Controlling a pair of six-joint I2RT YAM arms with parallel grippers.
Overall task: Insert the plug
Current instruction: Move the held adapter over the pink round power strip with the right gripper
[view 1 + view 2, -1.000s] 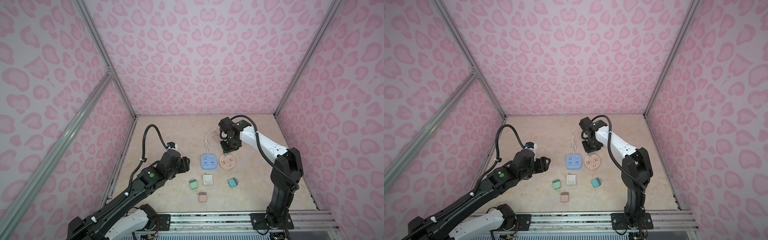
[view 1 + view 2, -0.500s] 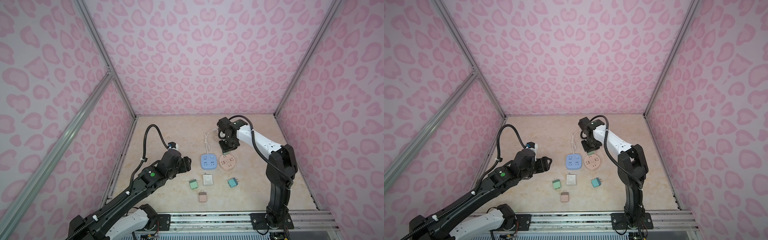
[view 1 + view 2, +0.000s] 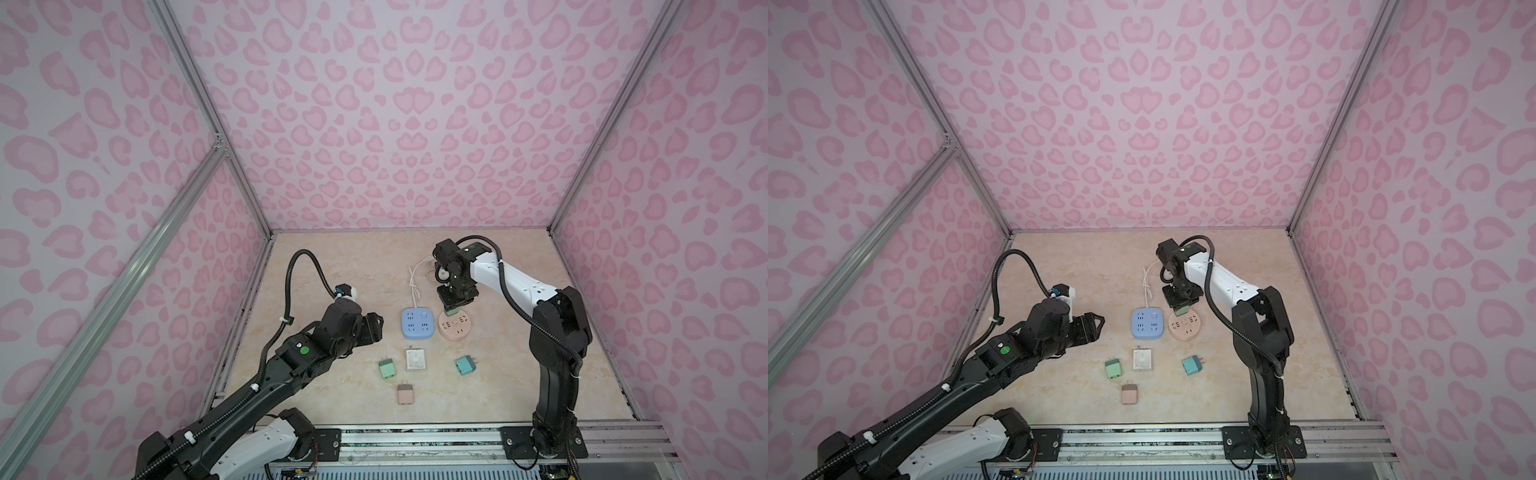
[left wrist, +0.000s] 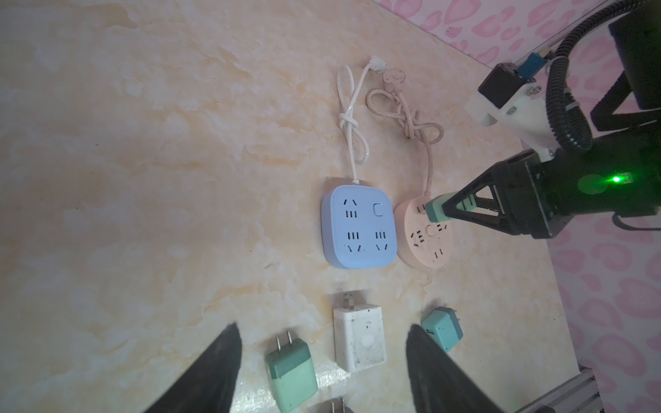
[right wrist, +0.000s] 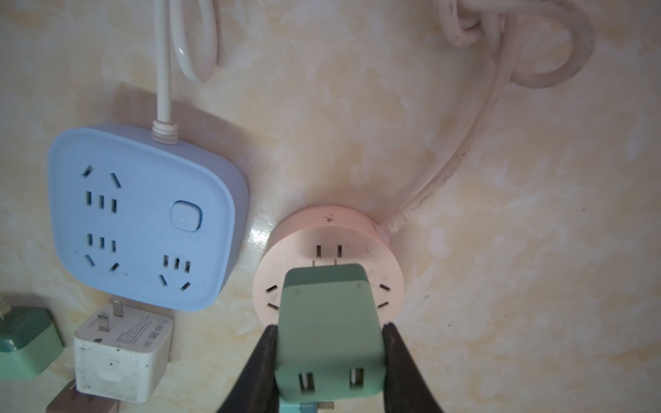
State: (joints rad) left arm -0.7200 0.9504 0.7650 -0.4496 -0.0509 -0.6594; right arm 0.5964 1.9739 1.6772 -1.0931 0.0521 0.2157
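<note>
Left gripper (image 4: 322, 327), near-left of the pink round socket (image 5: 297, 246): jaws spread wider than a second ago, empty, well apart from it. Right gripper (image 3: 453, 308) has sunk closer onto the socket, clamped on the green charger plug (image 5: 327, 314). So: final alignment, not seated yet. Prongs hang just short of the two-slot outlet on the socket's far, cord side. Long axis roughly upright, prongs down at the face, USB end up.
</note>
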